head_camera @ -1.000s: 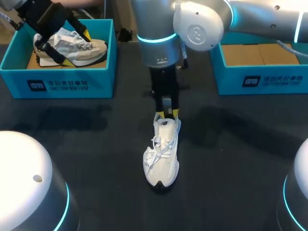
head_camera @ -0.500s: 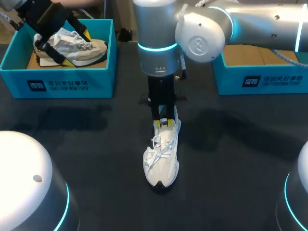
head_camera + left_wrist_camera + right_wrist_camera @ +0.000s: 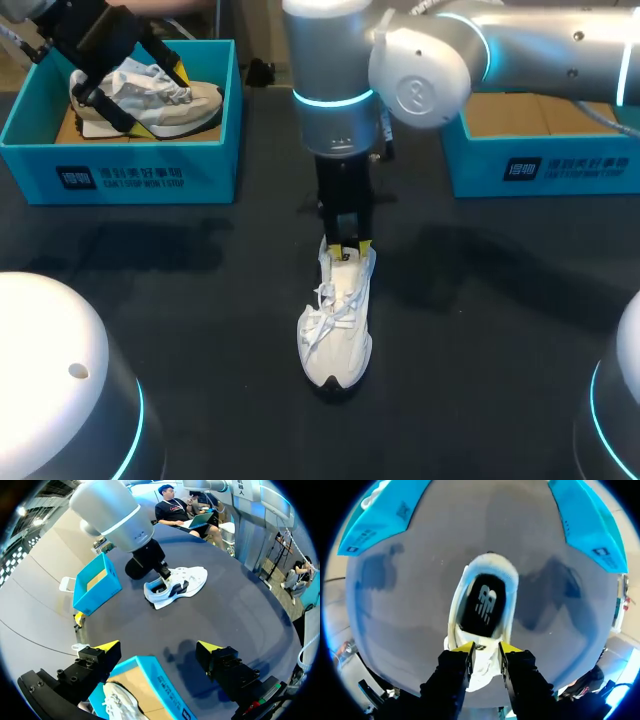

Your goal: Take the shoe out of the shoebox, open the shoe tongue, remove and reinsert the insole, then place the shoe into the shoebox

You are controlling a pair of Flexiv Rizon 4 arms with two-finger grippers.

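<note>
White lace-up sneaker [image 3: 337,330] lies mid dark table [image 3: 480,350], upright, black insole [image 3: 482,605] inside. Right gripper [image 3: 486,649] sits at its opening, fingers nearly together, apparently pinching the white tongue [image 3: 485,662]; contact is hard to confirm. Left gripper [image 3: 159,646] has fingers wide apart, holding nothing, above teal cardboard shoebox [image 3: 130,170] containing a beige shoe [image 3: 190,100].

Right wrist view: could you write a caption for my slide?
Jaws closed on the tongue of a white shoe, dark insole exposed.
</note>
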